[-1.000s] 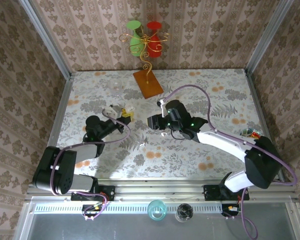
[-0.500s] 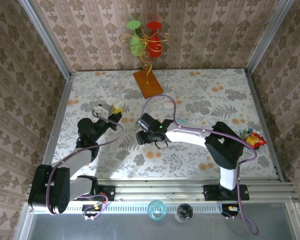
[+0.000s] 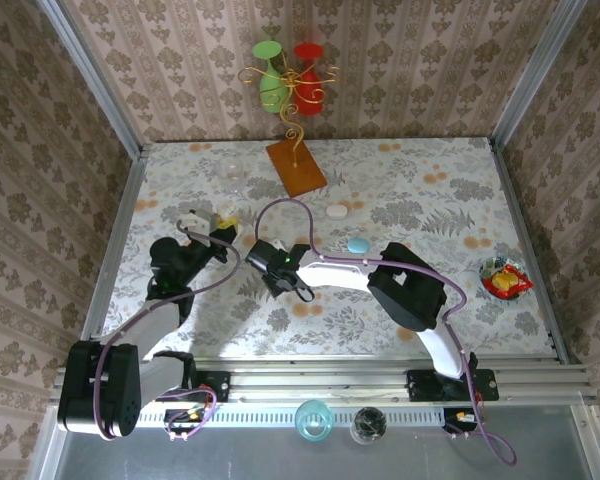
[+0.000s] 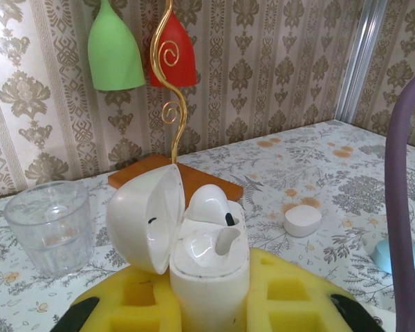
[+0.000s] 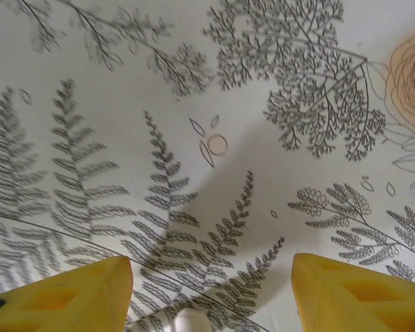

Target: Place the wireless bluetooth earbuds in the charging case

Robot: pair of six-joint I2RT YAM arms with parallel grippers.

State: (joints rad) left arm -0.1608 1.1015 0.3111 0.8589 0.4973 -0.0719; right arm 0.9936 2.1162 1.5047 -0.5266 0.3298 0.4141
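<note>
While our left gripper clamps the charging case upright, lid open, one earbud seated inside, our right gripper hangs spread above the table, a whitish piece — we judge it the second earbud — between its fingers; the case lies at ten o'clock from it, seen from above; a second ago that arm sat farther right, jaws narrower.
</note>
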